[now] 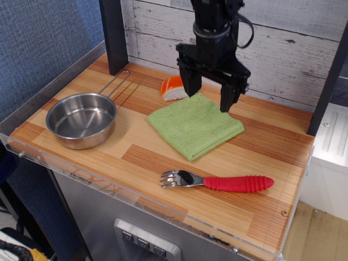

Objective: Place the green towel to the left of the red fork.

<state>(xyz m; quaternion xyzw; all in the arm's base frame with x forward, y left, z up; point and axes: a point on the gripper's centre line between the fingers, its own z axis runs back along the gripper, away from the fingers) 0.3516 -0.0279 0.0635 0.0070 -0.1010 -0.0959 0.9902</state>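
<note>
The green towel (194, 124) lies flat and folded on the wooden counter, near the middle toward the back. The red fork (220, 181) lies near the front edge, in front of the towel and to its right, tines pointing left. My black gripper (209, 99) hangs open over the towel's back corner, its two fingers spread wide, one at the towel's back-left edge and one at its back-right edge, tips just above or at the cloth. It holds nothing.
A steel pan (82, 119) with a wire handle sits at the left. An orange and white toy piece (172, 87) lies just behind the towel, partly hidden by the finger on the left of the view. A dark post (113, 33) stands at the back left. A clear lip (136, 204) edges the front.
</note>
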